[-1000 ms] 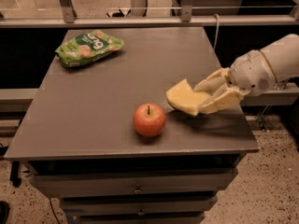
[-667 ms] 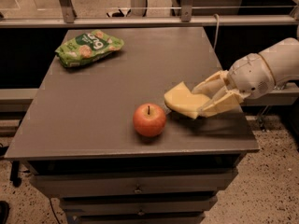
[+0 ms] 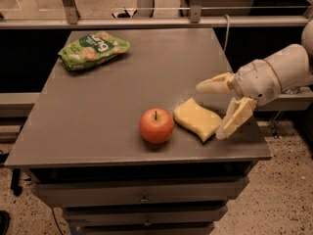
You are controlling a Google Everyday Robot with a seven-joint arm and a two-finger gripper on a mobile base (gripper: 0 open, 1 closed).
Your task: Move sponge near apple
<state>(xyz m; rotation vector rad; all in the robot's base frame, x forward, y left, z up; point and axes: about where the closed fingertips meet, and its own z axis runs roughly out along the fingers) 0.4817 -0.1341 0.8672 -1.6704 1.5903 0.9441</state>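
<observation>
Sponge [image 3: 195,119] lies just right of apple [image 3: 156,125], ctr frame; gripper [image 3: 210,111] spread wide at its rt edge. Back off straight, w/o nudging.

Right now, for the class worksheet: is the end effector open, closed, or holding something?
End effector, at the right side of the table: open, holding nothing; sponge lies beside the apple.

views: one camera only, so no overlap with another view
position: raised, off the near edge of the table [image 3: 107,106], at its 6 o'clock side
facing: down and toward 12 o'clock; rail [image 3: 146,22] along the top
range: mid; whole tabletop and drawer fronts [image 3: 142,192] in frame
gripper [image 3: 209,111]: at 3 o'clock in frame, fingers spread, arm from the right edge
</observation>
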